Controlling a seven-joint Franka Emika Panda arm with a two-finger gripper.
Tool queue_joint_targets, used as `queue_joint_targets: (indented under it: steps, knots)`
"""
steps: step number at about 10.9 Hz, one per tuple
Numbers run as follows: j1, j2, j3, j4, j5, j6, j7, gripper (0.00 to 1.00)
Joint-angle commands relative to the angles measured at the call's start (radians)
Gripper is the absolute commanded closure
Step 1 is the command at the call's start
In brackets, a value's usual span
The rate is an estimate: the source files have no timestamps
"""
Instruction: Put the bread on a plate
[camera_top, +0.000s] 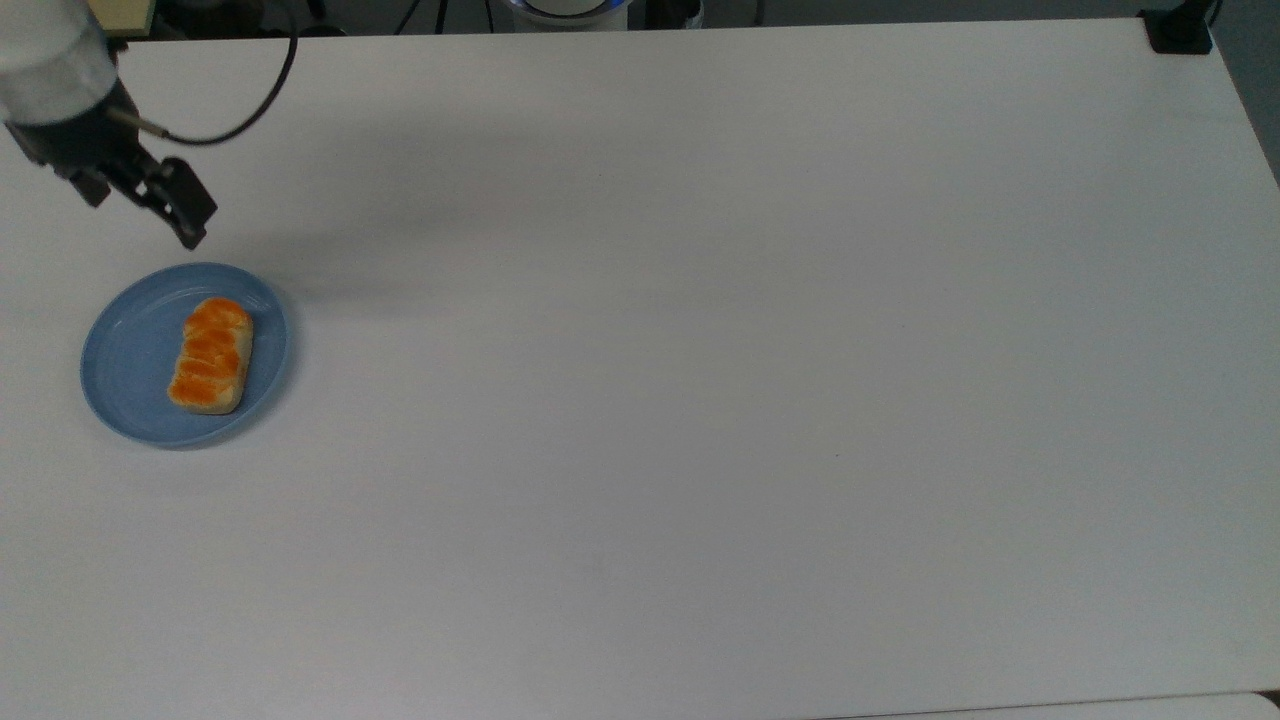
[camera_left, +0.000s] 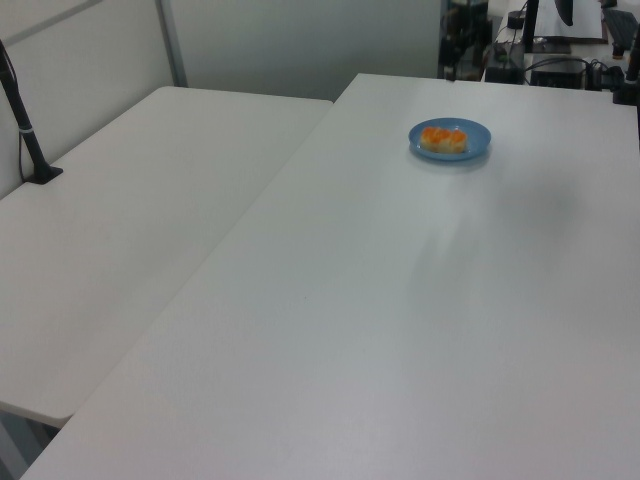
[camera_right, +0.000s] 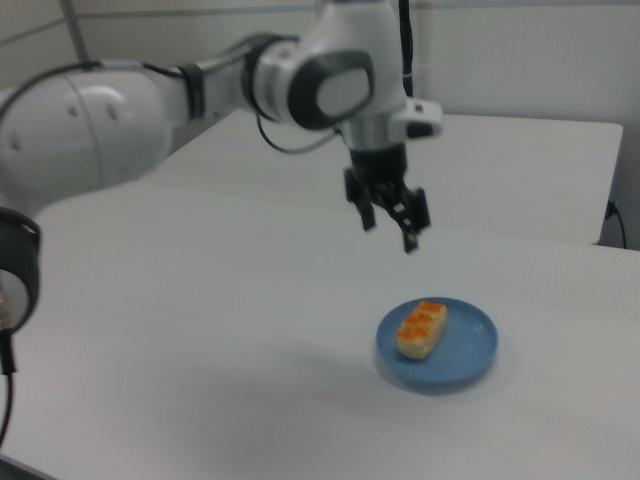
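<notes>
Lying on the plate (camera_right: 470, 352), bread (camera_right: 421, 329), below empty spread hand (camera_right: 389, 221)

You are looking at a light-blue plate (camera_top: 130, 370) near the white table's (camera_top: 700, 350) edge, carrying bread (camera_top: 211, 355) that is showing an orange-brown, segmented top and pale cream sides. The black gripper (camera_top: 150, 200) is hanging from a white-and-grey arm (camera_right: 200, 100).

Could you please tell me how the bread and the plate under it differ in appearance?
The small oblong loaf with an orange-brown glazed top is elongated and bumpy; the round light-blue plastic plate is circular and smooth. The loaf is the narrower and shorter, the plate wider. The loaf lies on the plate. Both are clear of the gripper.
</notes>
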Motion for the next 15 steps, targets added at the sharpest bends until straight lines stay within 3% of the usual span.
queue_joint_targets:
  steps: [1,5,7,9,10,15]
  knots:
    - [0.083,-0.209,0.003,-0.051,0.059,-0.155,-0.012,0.0]
    - [0.263,-0.364,-0.015,-0.127,0.062,-0.272,-0.013,0.0]
    - [0.375,-0.423,-0.085,-0.208,0.068,-0.26,-0.059,0.0]
    - [0.491,-0.443,-0.199,-0.231,0.12,-0.244,-0.098,0.0]
    - [0.519,-0.451,-0.23,-0.261,0.129,-0.196,-0.117,0.0]
    - [0.518,-0.444,-0.231,-0.275,0.118,-0.154,-0.23,0.0]
